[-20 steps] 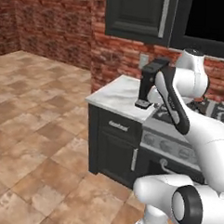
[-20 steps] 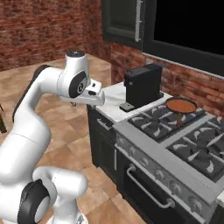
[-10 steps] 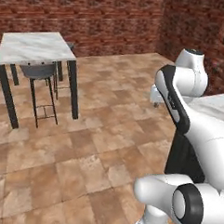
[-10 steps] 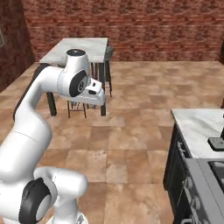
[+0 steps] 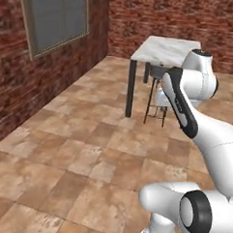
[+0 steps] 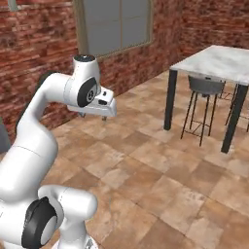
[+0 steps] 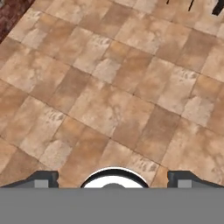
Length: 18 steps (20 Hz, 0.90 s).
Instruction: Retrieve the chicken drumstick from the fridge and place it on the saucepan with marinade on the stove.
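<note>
hovering over floor tiles (image 7: 109, 100), tool (image 7: 113, 177) spread wide, holding nothing, marble table (image 5: 165, 49) nearby

I see a floor (image 5: 78, 150) of brown and tan tiles all around me. Red brick walls (image 6: 39, 44) stand at the sides. A big window (image 6: 116, 24) sits in one wall. A bench (image 5: 163, 49) with a white stone top and dark legs stands near, with a stool (image 6: 204, 97) under it.
</note>
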{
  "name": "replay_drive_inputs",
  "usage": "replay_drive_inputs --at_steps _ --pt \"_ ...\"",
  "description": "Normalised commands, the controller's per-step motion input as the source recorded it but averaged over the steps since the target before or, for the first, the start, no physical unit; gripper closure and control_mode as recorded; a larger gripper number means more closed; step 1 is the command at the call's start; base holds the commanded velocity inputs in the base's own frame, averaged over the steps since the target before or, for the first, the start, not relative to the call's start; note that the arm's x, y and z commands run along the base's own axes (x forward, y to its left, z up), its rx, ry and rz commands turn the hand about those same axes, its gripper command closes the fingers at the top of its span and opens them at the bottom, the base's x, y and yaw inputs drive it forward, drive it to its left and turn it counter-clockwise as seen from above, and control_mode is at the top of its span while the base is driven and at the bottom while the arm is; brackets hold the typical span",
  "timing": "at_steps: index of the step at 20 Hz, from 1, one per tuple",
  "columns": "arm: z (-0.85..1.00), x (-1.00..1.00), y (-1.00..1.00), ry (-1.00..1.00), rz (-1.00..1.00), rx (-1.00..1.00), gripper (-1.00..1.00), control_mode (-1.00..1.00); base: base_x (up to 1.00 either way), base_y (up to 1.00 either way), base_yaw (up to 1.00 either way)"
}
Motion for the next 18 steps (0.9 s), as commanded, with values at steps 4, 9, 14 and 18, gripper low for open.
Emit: replay_drive_inputs --at_steps 4,9,14,18 --pt "0.00 0.00 0.00 0.00 0.00 0.00 -1.00 1.00 -0.11 0.01 1.00" --pt "0.00 0.00 0.00 0.00 0.00 0.00 -1.00 1.00 -0.08 0.02 1.00" --pt "0.00 0.00 0.00 0.00 0.00 0.00 -1.00 1.00 -0.06 0.04 1.00" --pt "0.00 0.00 0.00 0.00 0.00 0.00 -1.00 1.00 -0.01 0.04 1.00"
